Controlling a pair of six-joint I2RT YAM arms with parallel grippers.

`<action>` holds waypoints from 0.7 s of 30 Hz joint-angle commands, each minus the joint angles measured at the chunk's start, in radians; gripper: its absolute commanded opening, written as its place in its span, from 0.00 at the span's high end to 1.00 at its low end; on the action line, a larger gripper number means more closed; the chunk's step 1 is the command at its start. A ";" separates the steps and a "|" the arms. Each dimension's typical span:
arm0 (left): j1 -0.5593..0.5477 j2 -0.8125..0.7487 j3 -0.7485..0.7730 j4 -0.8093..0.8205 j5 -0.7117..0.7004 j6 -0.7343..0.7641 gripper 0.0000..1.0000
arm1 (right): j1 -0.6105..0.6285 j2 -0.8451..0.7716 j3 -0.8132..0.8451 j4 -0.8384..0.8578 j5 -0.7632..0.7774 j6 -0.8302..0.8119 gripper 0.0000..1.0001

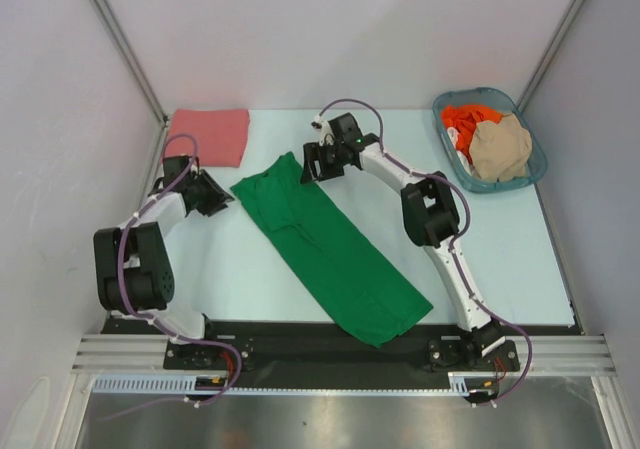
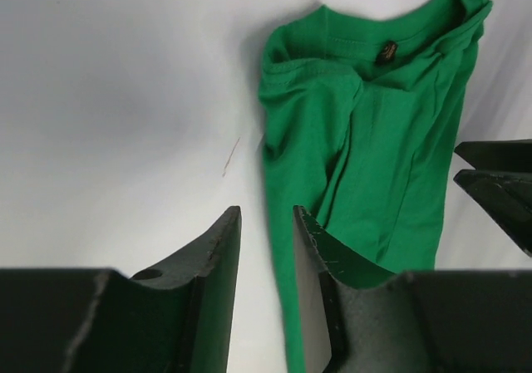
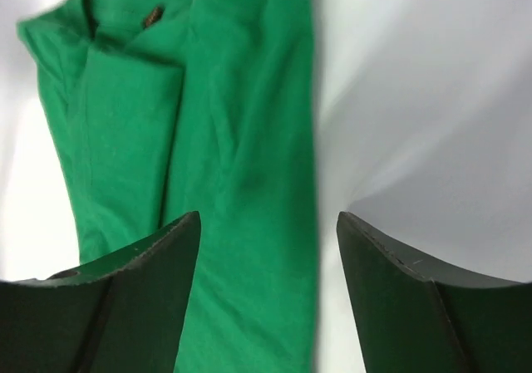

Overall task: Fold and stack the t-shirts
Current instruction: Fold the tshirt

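A bright green t-shirt (image 1: 330,244) lies on the table as a long narrow strip, running diagonally from the back centre to the front right. Its collar end (image 2: 382,53) points to the back. My left gripper (image 1: 222,197) hovers just left of that end, jaws a little apart with nothing between them (image 2: 266,211). My right gripper (image 1: 310,159) sits at the shirt's back right edge, open wide over the cloth's edge (image 3: 268,217), holding nothing. A salmon-pink t-shirt (image 1: 208,134) lies folded at the back left. Orange-red (image 1: 462,124) and beige (image 1: 500,149) t-shirts sit crumpled in the basket.
The blue-grey plastic basket (image 1: 536,165) stands at the back right corner. Grey walls and metal posts close in the table on the left, back and right. The right gripper's dark fingers (image 2: 499,182) show at the edge of the left wrist view.
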 commanded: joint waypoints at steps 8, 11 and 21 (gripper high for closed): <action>0.000 0.158 -0.021 0.226 0.081 -0.086 0.56 | -0.024 0.119 0.122 0.046 -0.090 0.025 0.46; 0.000 0.210 0.014 0.227 0.083 -0.094 0.55 | -0.019 0.148 0.148 0.028 -0.087 0.045 0.53; -0.003 0.356 0.199 0.159 0.075 -0.088 0.75 | -0.044 0.199 0.150 0.072 -0.110 0.143 0.92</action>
